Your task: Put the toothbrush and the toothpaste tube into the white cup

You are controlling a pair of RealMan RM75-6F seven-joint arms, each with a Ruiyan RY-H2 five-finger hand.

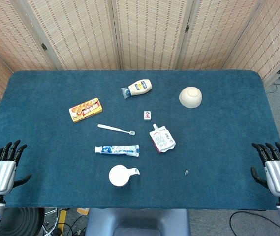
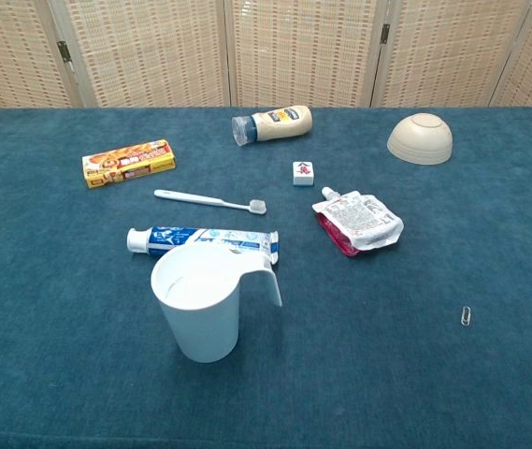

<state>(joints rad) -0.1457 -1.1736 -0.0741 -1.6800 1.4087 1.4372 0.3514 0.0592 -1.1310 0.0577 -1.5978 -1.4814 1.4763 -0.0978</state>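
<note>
A white cup (image 1: 120,175) (image 2: 202,301) with a handle stands upright near the table's front edge, nothing inside it. Just behind it lies the toothpaste tube (image 1: 117,150) (image 2: 200,240), cap to the left. Further back rests a white toothbrush (image 1: 115,129) (image 2: 208,199), bristles to the right. My left hand (image 1: 4,168) hangs at the front left corner, fingers spread, holding nothing. My right hand (image 1: 275,168) sits at the front right corner, fingers apart, holding nothing. Neither hand shows in the chest view.
A yellow snack box (image 1: 85,109) lies at mid left. A mayonnaise bottle (image 1: 137,88) lies on its side at the back. An upturned beige bowl (image 1: 191,97), a small tile (image 1: 147,115), a red-and-white pouch (image 1: 162,138) and a paper clip (image 1: 186,171) sit to the right.
</note>
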